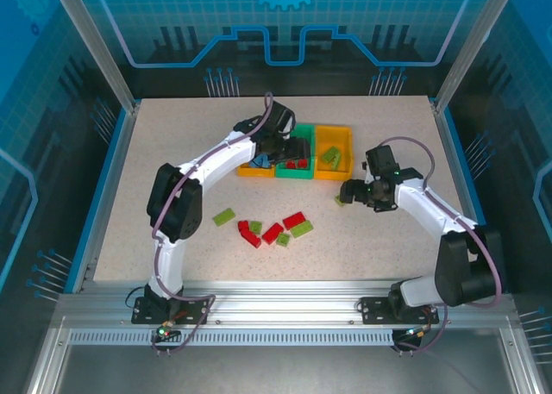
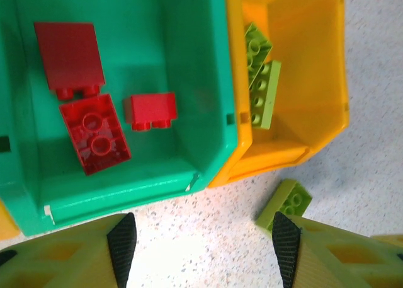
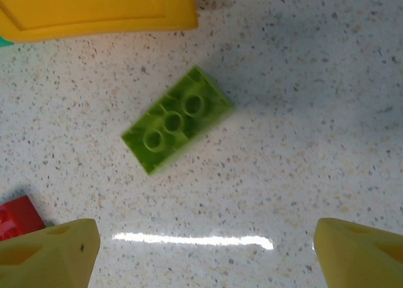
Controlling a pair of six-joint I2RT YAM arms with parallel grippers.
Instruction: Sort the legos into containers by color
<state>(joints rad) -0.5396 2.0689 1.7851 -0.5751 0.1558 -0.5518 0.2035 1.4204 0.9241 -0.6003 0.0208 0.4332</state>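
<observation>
**Green brick** (image 3: 176, 119), lying flat and studs down on the desk (image 3: 327, 111), right of centre and just on the near side of the right-hand yellow bin (image 3: 94, 11). It is touched by nothing. The brick is judged to be light, rigid hard plastic with smooth, rather slippery side walls. Breakage is not to be feared, but a glancing pinch could make it skid or twist out. Hold is best taken across the two long side walls, near the middle of the length, with the pads set square to them. As the brick lies askew to the jaws, the wrist would probably have to be turned first.

The right tool (image 3: 204, 253) is held above the brick, its jaws spread wide and empty. A red brick (image 3: 19, 218) is seen close to one finger.

The bins are set in a row toward the far edge of the desk. In the right-hand yellow bin two green bricks (image 2: 264, 92) are lying. In the green bin (image 2: 201, 80) beside it there are three red bricks (image 2: 94, 133). Blue bricks (image 1: 259, 161) are held in the left-end bin (image 1: 246, 171).

The left tool (image 2: 204, 244) is poised at the near rim of the green bin, jaws apart and nothing gripped. The scattered bricks (image 1: 272, 232), red and green, lie toward the middle of the near edge and are not yet sorted.
</observation>
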